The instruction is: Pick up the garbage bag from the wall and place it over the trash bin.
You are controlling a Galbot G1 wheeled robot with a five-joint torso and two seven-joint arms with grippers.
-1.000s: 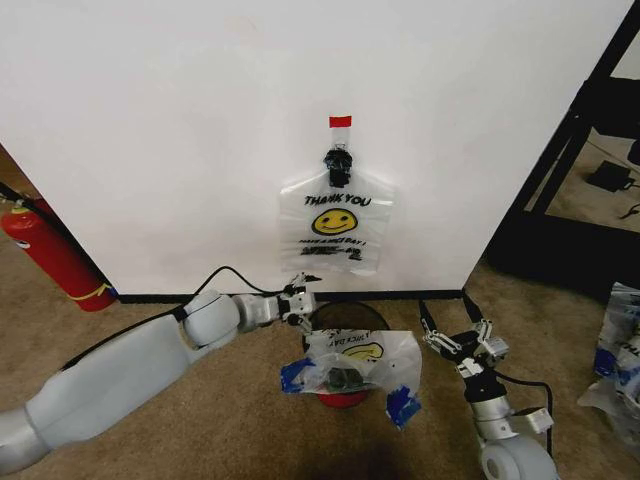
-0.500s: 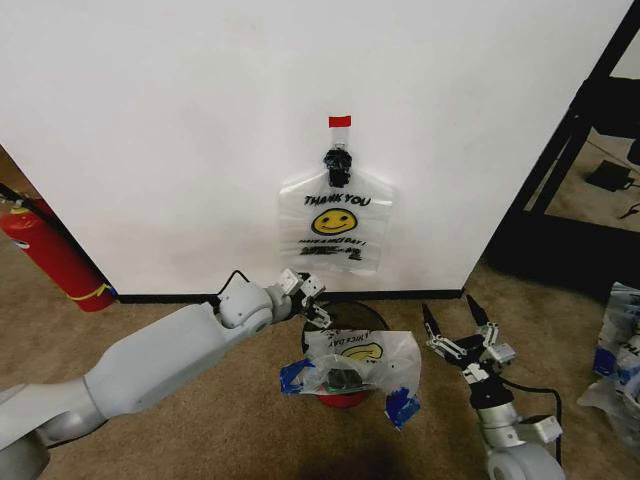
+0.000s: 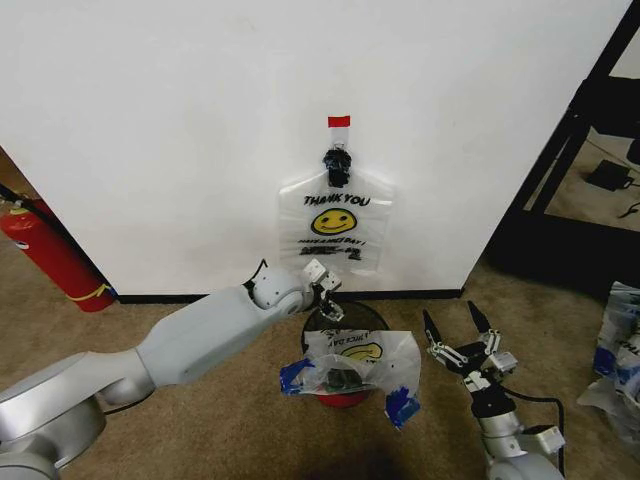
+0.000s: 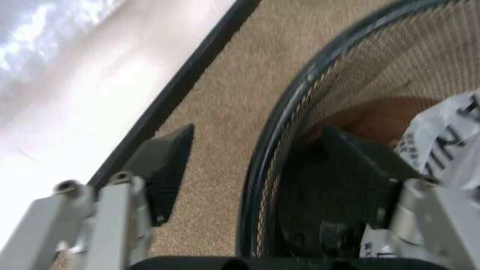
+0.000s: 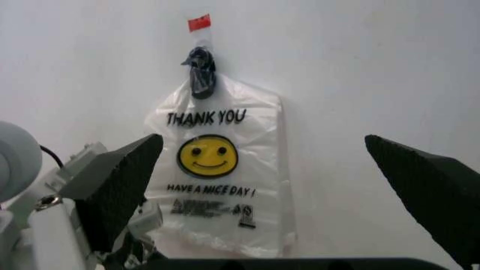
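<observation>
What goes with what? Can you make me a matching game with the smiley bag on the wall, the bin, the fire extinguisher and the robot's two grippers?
Things:
1. hanging garbage bag
2. trash bin
3. fire extinguisher
4. left gripper
5. right gripper

Places or states:
A. red, leaning by the wall at the robot's far left
B. open, on the floor side right of the bin
C. clipped under a red tape strip
D. has another smiley bag draped over its front
E. open, at the bin's back rim

Pairs: 1-C, 2-D, 3-A, 4-E, 5-B

The tan carpet floor carries the trash bin, a red fire extinguisher near the wall, and bagged items at right.
</observation>
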